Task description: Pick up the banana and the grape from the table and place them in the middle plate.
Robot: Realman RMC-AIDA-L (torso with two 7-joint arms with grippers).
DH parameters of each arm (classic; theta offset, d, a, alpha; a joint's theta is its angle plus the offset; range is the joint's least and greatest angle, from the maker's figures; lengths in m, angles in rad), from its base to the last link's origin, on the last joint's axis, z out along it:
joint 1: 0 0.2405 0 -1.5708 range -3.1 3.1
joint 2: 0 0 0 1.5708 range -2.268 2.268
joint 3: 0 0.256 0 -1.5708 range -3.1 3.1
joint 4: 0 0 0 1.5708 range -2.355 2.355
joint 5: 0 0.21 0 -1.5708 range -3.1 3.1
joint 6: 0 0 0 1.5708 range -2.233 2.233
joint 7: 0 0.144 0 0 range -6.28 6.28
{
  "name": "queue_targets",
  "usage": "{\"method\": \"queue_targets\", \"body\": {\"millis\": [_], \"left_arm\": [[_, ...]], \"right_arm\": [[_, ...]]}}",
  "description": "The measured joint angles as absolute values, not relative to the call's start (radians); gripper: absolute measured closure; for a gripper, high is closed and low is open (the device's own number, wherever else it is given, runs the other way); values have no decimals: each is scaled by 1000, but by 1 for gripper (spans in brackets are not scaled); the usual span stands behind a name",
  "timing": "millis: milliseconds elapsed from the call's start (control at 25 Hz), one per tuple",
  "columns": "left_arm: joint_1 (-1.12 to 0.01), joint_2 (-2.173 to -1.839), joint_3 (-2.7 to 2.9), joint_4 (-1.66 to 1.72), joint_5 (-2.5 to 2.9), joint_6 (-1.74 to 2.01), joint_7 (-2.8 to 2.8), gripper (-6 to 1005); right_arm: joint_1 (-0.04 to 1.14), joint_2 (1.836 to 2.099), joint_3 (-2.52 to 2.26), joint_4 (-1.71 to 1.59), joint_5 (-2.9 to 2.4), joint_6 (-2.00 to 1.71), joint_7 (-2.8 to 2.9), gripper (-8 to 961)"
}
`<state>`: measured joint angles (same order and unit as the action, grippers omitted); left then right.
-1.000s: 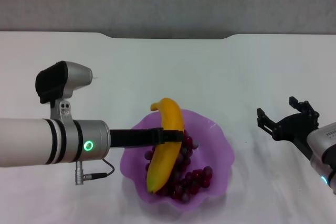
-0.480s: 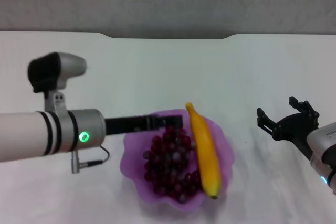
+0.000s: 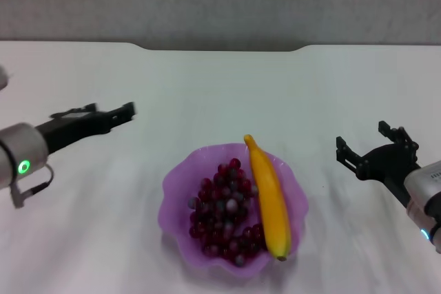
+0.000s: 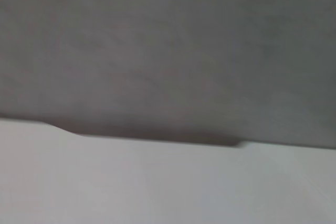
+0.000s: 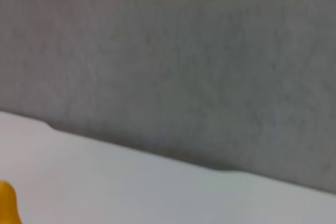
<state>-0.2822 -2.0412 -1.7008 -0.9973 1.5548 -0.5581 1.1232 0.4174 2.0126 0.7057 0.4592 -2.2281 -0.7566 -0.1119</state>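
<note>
The right gripper hovered near the desk's right edge with its dark fingers spread apart and nothing between them. The left gripper hung over the left side of the desk, away from the plate; its fingers were spread wide apart.

The table was a plain white top with a shallow notch in the middle of its far edge, and a grey wall rose behind it.

The middle plate, translucent purple with a wavy scalloped rim, sat near the desk's near edge at its middle. Inside it, the grape lay as a dark red-purple bunch with a few greyish berries. The banana, yellow-orange with a dark tip, lay against the bunch on the side toward the right edge.
</note>
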Motion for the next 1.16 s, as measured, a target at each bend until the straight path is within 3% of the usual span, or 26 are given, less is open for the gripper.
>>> {"method": "queue_targets", "body": {"millis": [400, 520, 1160], "left_arm": [[-297, -2053, -1682, -583, 574, -670, 2243, 106], [-352, -2054, -1681, -313, 182, -934, 2730, 105], [-387, -2055, -1679, -236, 104, -857, 2728, 105]], "right_arm": [[416, 2013, 678, 452, -2228, -813, -111, 53], [416, 2013, 678, 450, -2226, -823, -111, 53], [415, 2018, 667, 399, -2220, -880, -116, 52]]}}
